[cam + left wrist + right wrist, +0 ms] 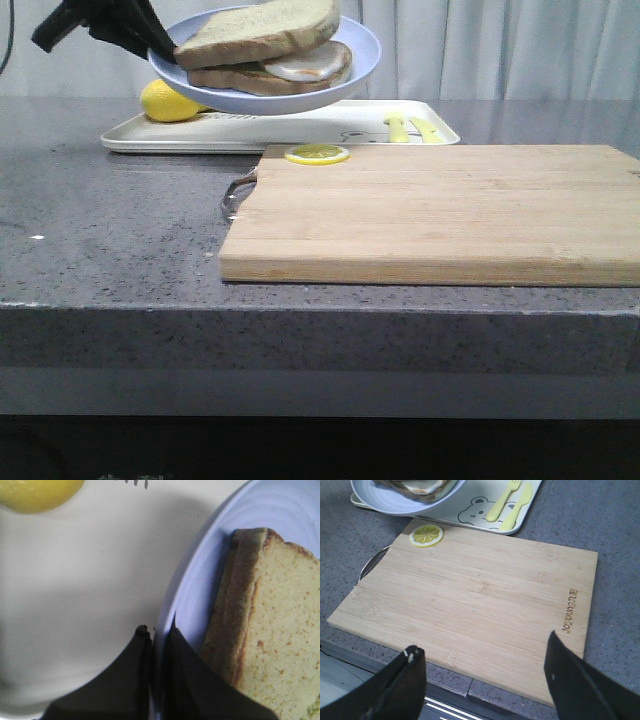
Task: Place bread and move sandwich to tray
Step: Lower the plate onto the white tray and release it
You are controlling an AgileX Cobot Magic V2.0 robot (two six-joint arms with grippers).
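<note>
Nearest up front: wooden cutting board flat on the grey bench, with a lemon slice on its far corner. Behind that, white tray with a bear print, carrying a yellow fork and knife plus a whole lemon at its left end. Held up in the air over the tray's left half: pale-blue plate, tilted a bit. On it, the sandwich, two beige brown-crusted slices with white fried egg poking out between. Top bread looks pale greenish-beige, speckled, crust golden-brown. Left gripper clenched on the plate's rim. Right gripper spread wide, grasping nothing, over the board's near edge.
</note>
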